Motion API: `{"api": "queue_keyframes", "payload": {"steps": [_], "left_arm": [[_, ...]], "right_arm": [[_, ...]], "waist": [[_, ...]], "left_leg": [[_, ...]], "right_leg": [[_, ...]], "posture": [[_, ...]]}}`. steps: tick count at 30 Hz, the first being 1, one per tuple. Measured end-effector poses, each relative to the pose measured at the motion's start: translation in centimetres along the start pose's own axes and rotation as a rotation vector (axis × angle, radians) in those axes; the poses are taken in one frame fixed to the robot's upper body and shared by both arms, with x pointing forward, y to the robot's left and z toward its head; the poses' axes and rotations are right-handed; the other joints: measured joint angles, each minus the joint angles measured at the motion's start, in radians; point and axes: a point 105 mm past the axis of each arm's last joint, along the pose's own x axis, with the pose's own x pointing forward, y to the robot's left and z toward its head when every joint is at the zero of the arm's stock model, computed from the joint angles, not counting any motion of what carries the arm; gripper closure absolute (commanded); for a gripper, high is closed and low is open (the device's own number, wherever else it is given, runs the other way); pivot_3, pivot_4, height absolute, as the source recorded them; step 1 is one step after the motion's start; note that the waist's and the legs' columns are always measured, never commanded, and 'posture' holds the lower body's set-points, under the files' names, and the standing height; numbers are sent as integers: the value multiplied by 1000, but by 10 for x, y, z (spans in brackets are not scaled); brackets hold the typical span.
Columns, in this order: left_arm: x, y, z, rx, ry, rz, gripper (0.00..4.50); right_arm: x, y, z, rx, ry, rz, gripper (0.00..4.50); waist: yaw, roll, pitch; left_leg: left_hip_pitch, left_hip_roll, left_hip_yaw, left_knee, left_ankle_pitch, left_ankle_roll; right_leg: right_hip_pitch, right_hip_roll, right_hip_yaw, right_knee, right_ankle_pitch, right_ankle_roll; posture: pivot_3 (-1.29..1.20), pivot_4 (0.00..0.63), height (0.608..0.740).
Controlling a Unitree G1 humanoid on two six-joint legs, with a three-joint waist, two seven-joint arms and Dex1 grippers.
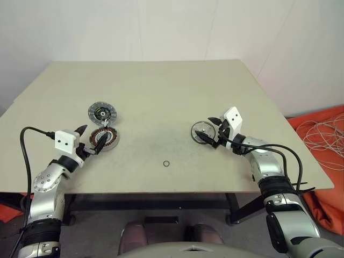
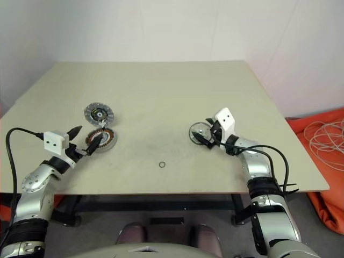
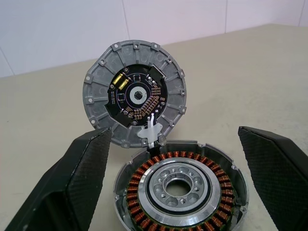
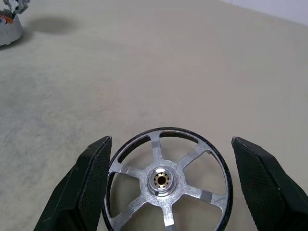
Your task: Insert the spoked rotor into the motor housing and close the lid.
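Rotor first: the spoked rotor [image 1: 202, 130] lies flat on the table [image 1: 161, 86] at right of centre in the head views, and the right gripper [image 4: 168, 187] straddles it with both fingers spread wide, one on each side of the rim and neither touching it. Nothing is held yet. At left of centre sits the motor housing [image 1: 104, 140], open side up, copper windings ringing a bright central bearing seat. Its lid [image 1: 102, 112] is tilted up just above it in the frame, inner side up with the dark circuit board showing, seemingly joined to the housing by a short white lead, though the link is too small to be sure. The left gripper [image 3: 180, 178] hovers above the housing, fingers fully parted and clear of the wall. A small dark ring [image 1: 166, 163] lies lower centre, well apart from everything.

The rotor looks rigid, smooth metal, fairly heavy for its size and likely slippery; the thin spokes are no place to pinch. Best purchase is probably across the rim's outer edge, squarely on a diameter. Magnetic pull near the windings could snatch it off line, so the housing wants steadying.
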Motion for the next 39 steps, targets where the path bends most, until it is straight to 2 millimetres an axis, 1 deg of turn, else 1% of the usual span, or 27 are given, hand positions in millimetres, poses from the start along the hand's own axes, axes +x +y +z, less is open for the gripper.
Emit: {"api": "queue_keyframes", "payload": {"steps": [10, 12, 17, 20, 25, 28, 30, 32, 36, 39], "left_arm": [[1, -3, 6, 9, -13, -9, 14], [2, -3, 7, 11, -16, -11, 14], [2, -4, 7, 8, -12, -12, 14], [3, -5, 6, 6, -9, -14, 14], [4, -6, 8, 8, -14, -19, 14], [6, -7, 12, 12, -22, -24, 14], [7, -8, 14, 13, -25, -28, 14], [8, -9, 16, 17, -31, -30, 14], [9, -11, 20, 20, -35, -29, 14], [6, -13, 22, 20, -42, -38, 14]], "right_arm": [[-1, 1, -2, 4, 5, 0, 0], [-1, 5, 0, -7, 7, 27, 0], [3, 23, 17, -46, 13, 157, 0], [3, 39, 23, -54, 28, 265, 0], [5, 78, 27, -53, 81, 485, 0], [9, 96, 25, -75, 121, 585, 0], [13, 104, 24, -110, 144, 638, 0], [16, 109, 21, -120, 165, 679, 0], [20, 117, 5, -108, 219, 746, 0], [24, 123, 0, -118, 231, 787, 0]], "waist": [[0, 0, 0], [0, 0, 0], [0, 0, 0], [2, 0, 0], [2, 0, 0], [2, 0, 0], [1, 0, 0], [1, 0, 0], [1, 0, 0], [0, 0, 0]], "left_leg": [[0, 0, 0, 0, 0, 0], [0, 0, 0, 0, 0, 0], [0, 0, 0, 0, 0, 0], [0, 0, 0, 0, 0, 0], [0, 0, 0, 0, 0, 0], [0, 0, 0, 0, 0, 0], [0, 0, 0, 0, 0, 0], [0, 0, 0, 0, 0, 0], [0, 0, 0, 0, 0, 0], [-1, 0, 0, 0, 0, 0]], "right_leg": [[0, 0, 0, 0, 0, 0], [0, 0, 0, 0, 0, 0], [0, 0, 0, 0, 0, 0], [0, 0, 0, 0, 0, 0], [0, 0, 0, 0, 0, 0], [0, 0, 0, 0, 0, 0], [0, 0, 0, 0, 0, 0], [0, 0, 0, 0, 0, 0], [0, 0, 0, 0, 0, 0], [0, 0, 0, 0, 1, -2]], "posture": [[0, 0, 740], [0, 0, 740], [0, 0, 740], [0, 0, 740], [0, 0, 740], [0, 0, 740], [0, 0, 740], [0, 0, 740], [0, 0, 740], [0, 0, 740]]}}
